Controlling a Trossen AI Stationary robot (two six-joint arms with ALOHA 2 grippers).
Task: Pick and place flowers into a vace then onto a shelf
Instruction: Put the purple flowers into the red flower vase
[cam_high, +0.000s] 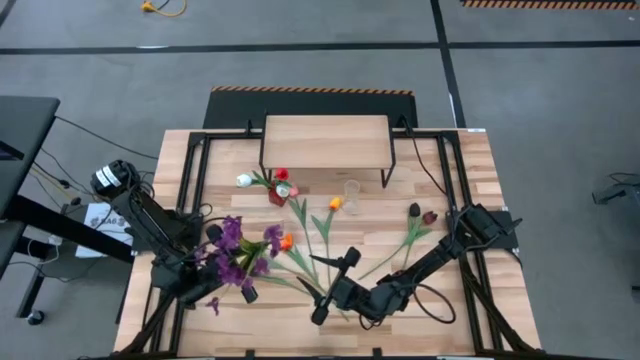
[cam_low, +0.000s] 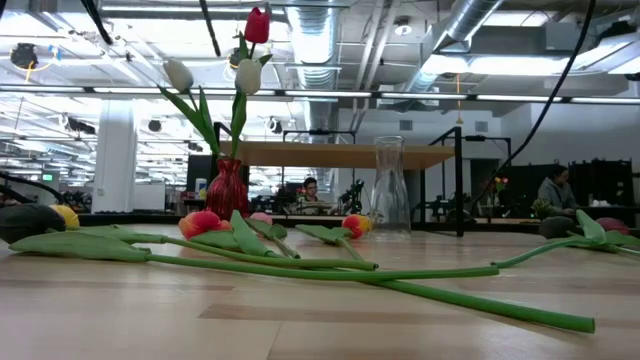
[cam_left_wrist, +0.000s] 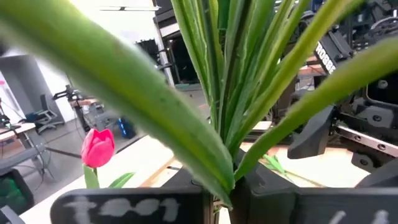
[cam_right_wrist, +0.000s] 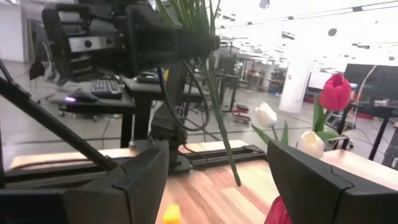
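Observation:
My left gripper (cam_high: 238, 284) is shut on a bunch of flowers with purple sprigs (cam_high: 236, 250), held up at the table's near left. My right gripper (cam_high: 335, 285) stands open just to its right, nothing between its fingers (cam_right_wrist: 134, 180). Loose tulips lie on the table on their stems: orange ones (cam_high: 335, 204), dark maroon ones (cam_high: 416, 212). A red vase (cam_high: 277, 195) holds a red tulip and white tulips (cam_low: 250, 70). A clear glass vase (cam_low: 389, 186) stands upright in front of the shelf (cam_high: 325, 140). Neither gripper shows in the low view. My left gripper pinches several green stems (cam_left_wrist: 222, 163) of the bunch between its two fingers, coming at them about level and lying across them. The bunch is lifted clear of the table, roughly upright: leaves and blossoms rise above the fingers, and the stem ends (cam_right_wrist: 227, 149) hang below.
The tulips' long stems (cam_low: 300, 265) lie across the middle of the table. The shelf stands at the far edge on thin black legs. Black rails (cam_high: 195, 170) run along both sides of the table. Bare wood lies at the near right (cam_high: 470, 320).

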